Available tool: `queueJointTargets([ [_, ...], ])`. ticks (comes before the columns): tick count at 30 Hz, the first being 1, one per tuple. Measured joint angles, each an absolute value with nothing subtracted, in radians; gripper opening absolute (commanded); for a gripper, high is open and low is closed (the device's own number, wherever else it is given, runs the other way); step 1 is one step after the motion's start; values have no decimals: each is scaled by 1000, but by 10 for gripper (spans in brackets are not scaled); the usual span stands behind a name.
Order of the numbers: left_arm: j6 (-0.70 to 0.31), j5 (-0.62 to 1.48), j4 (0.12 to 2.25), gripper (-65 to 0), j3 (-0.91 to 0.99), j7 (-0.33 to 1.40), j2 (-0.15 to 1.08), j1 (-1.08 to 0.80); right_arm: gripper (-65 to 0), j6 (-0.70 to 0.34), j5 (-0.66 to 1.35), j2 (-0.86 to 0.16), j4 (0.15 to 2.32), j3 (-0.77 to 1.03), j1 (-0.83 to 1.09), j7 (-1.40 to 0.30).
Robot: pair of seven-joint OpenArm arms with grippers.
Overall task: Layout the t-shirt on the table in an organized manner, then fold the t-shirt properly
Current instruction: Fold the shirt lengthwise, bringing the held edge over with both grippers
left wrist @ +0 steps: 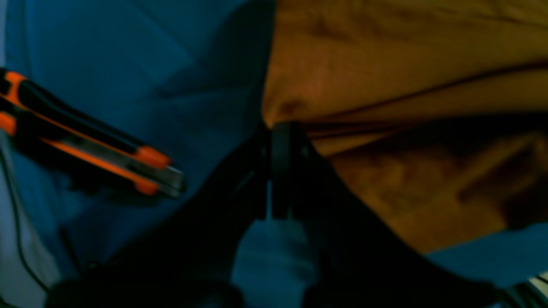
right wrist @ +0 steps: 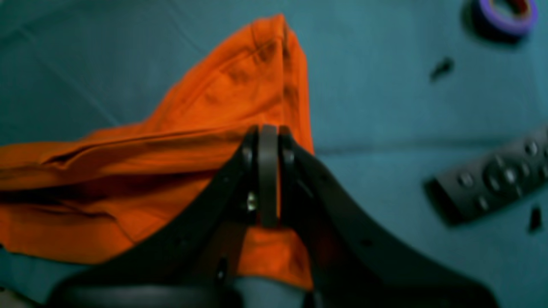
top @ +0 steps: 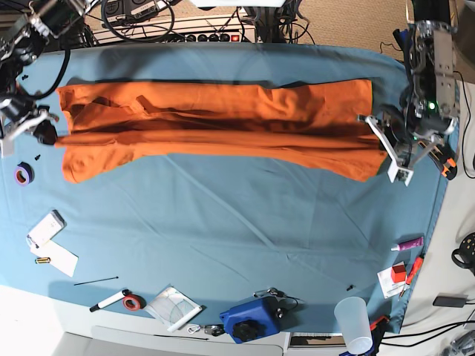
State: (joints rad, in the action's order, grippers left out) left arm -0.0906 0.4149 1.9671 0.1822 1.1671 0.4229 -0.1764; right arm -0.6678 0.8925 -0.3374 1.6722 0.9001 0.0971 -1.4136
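The t-shirt (top: 215, 130) lies stretched left-to-right across the far part of the table (top: 245, 230), long axis between my two arms. My left gripper (left wrist: 280, 128) is pinched closed on its right end; my right gripper (right wrist: 267, 132) is pinched closed on its left end. Both arms are raised, one at each end.

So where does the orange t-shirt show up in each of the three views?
Left wrist: the t-shirt fills the upper right, its edge at the shut left gripper.
Right wrist: it spreads from the left edge to centre, pinched in the shut right gripper.
Base: a long band across the upper table, stretched between both arms.
Shared landmark: the teal cloth under the shirt.
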Motion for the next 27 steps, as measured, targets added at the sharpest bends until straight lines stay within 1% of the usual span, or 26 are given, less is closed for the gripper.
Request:
queueJointTargets([
  [2,-105,430,1984,-650,183,1168,402,-212,-650,-682,889,-338,1673,905,128,-1408],
  [8,-105,418,1992,-643,183,1167,352,-275,-650,-686,889,-332,1674,906,178,-1402],
  [11,-105,422,1992,-458,183,1168,352,-276,-650,-686,889,-332,1674,906,176,-1401],
  [12,-104,429,1993,-409,183,1168,352,-276,-650,-686,889,-332,1674,906,177,-1402],
  [13,-105,435,1993,-383,183,1175,352,-276,-650,-686,888,-332,1674,906,178,-1402],
  [17,-105,451,2027,-379,184,1209,352,-279,-650,-686,889,-332,1674,906,177,-1402],
  [21,-105,450,2131,-379,184,1213,352,-306,-650,-686,889,-332,1674,906,177,-1402],
  [23,-109,443,2197,-379,184,1177,353,-307,-650,-686,889,-332,1674,906,178,-1402],
  [25,-147,427,2246,-380,184,1100,358,-298,-650,-686,888,-332,1674,906,177,-1407],
  [27,-162,432,2245,-380,184,1087,367,-272,-650,-686,889,-332,1674,906,177,-1407],
])
